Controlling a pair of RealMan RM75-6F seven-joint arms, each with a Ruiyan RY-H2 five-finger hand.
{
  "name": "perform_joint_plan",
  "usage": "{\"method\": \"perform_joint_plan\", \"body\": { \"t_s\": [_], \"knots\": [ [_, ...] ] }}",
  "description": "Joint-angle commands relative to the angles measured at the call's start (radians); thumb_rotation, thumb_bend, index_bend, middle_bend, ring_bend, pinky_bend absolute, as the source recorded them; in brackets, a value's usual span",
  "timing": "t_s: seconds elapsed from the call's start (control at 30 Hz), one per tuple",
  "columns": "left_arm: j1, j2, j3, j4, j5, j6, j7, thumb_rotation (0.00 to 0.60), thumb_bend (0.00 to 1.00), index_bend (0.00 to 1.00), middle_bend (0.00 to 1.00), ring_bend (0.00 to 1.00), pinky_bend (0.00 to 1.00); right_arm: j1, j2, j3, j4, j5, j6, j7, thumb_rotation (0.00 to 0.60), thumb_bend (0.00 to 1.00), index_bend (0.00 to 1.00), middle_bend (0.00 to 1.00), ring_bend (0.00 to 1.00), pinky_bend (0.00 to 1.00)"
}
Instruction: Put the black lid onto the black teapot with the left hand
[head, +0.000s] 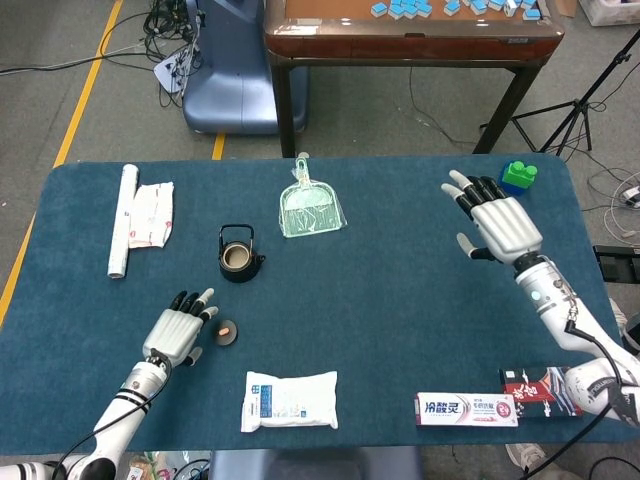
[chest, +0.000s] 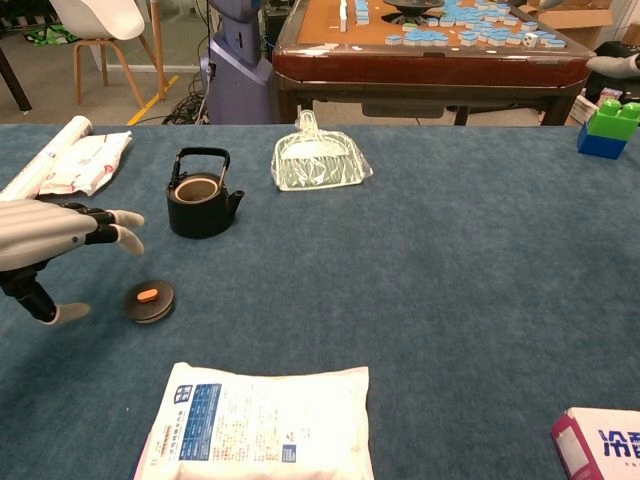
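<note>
The black teapot (head: 239, 256) (chest: 203, 196) stands open-topped left of the table's centre, its handle upright. Its black lid (head: 226, 331) (chest: 148, 301), round with an orange knob, lies flat on the blue cloth nearer the front. My left hand (head: 178, 334) (chest: 50, 245) hovers just left of the lid with fingers spread, holding nothing; its fingertips (chest: 127, 222) are not yet over the lid. My right hand (head: 496, 225) is raised at the far right, open and empty; in the chest view only a fingertip shows at the right edge.
A clear plastic dustpan (head: 311, 207) lies behind the teapot. A rolled paper and a packet (head: 142, 218) sit far left. A white wipes pack (head: 289, 400) lies at the front, a toothpaste box (head: 467, 409) front right, and green and blue blocks (head: 517, 177) back right.
</note>
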Motion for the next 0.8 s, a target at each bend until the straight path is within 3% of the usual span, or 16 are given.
{"method": "perform_joint_plan", "body": {
  "t_s": [0.03,0.8],
  "knots": [
    [-0.016,-0.017,0.004,0.0,-0.019,0.01,0.02,0.6,0.31,0.19,0.0,0.0,0.0,-0.001,0.004,-0.004,0.008,-0.011,0.004,0.018,0.6,0.45,0.0,0.0,0.0,0.0],
    [-0.099,-0.094,0.034,0.048,-0.111,0.026,0.057,0.6,0.31,0.19,0.0,0.0,0.0,-0.002,0.003,-0.036,0.079,-0.057,0.006,0.112,0.6,0.45,0.0,0.0,0.0,0.0]
  ]
}}
